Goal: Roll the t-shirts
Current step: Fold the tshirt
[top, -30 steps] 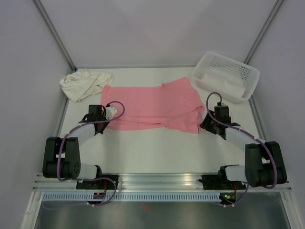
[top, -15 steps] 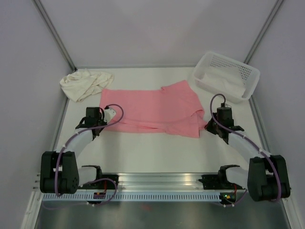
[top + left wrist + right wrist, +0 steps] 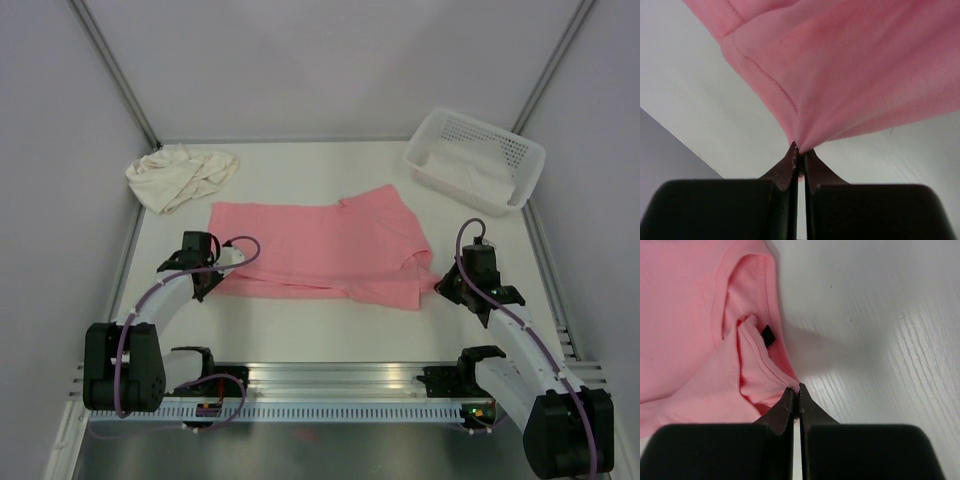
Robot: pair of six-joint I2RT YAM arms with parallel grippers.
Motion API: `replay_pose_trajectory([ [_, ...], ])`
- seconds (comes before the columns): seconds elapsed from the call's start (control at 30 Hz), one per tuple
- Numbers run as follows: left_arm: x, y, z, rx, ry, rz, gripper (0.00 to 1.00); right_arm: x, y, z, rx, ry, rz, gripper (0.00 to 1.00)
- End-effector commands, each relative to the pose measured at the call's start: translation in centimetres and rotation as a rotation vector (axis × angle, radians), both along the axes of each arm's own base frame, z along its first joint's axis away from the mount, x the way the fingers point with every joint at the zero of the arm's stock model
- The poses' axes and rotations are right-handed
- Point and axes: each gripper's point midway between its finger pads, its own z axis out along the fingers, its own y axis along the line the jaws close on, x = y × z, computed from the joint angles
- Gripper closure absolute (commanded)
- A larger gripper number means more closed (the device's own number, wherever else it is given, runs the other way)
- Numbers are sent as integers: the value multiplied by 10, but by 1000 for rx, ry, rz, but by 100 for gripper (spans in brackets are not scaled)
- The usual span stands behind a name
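Note:
The salmon-pink t-shirt (image 3: 320, 248) lies spread across the middle of the table, its length running left to right. My left gripper (image 3: 208, 276) is shut on the shirt's hem corner (image 3: 800, 142) at its near left end. My right gripper (image 3: 447, 283) is shut on the shirt's collar edge (image 3: 790, 382) at its near right end; a small black tag (image 3: 768, 335) shows inside the neck. The cream off-white t-shirt (image 3: 180, 176) lies crumpled at the back left, untouched.
A white perforated basket (image 3: 430, 150) stands at the back right with white cloth inside. Grey walls close the table on the left, back and right. Bare white tabletop (image 3: 320, 330) lies between the shirt and the arm bases.
Both grippers have pulled back toward the near edge, dragging the pink shirt's near edge with them. The shirt has shifted nearer and the right arm has drawn back.

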Motion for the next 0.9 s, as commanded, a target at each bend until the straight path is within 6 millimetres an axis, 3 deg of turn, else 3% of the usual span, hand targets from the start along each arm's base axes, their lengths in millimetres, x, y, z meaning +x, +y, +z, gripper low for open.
replay_pose_trajectory([
  [0.0, 2, 6, 11, 36, -7, -16, 97, -1, -6, -9, -8, 36, -47, 97],
  [0.03, 2, 5, 10, 33, -3, -16, 94, 0, -6, -9, -8, 36, -47, 92],
  [0.07, 3, 4, 9, 27, -3, -19, 74, 1, -7, -9, -11, 34, -48, 69],
  [0.1, 3, 3, 10, 23, -3, -16, 61, 3, -9, -7, -21, 28, -52, 59],
  [0.13, 2, 3, 10, 18, -1, -13, 45, 4, -11, -4, -36, 22, -53, 54],
  [0.23, -2, -1, 11, -10, 23, -3, 36, 7, -22, 14, -96, -8, -69, 49],
  [0.4, -2, -7, 32, -58, 41, 62, 35, 11, -18, 49, -76, -84, -53, 51],
  [0.57, 9, -19, 53, -152, -6, 161, 36, -5, 20, 30, 41, 35, 106, 54],
  [0.73, 17, -29, 39, -214, 10, 205, 37, -19, 44, 8, 66, 99, 182, 50],
  [0.87, 27, -24, 31, -197, 10, 263, 38, -20, 59, -8, 69, 143, 233, 46],
])
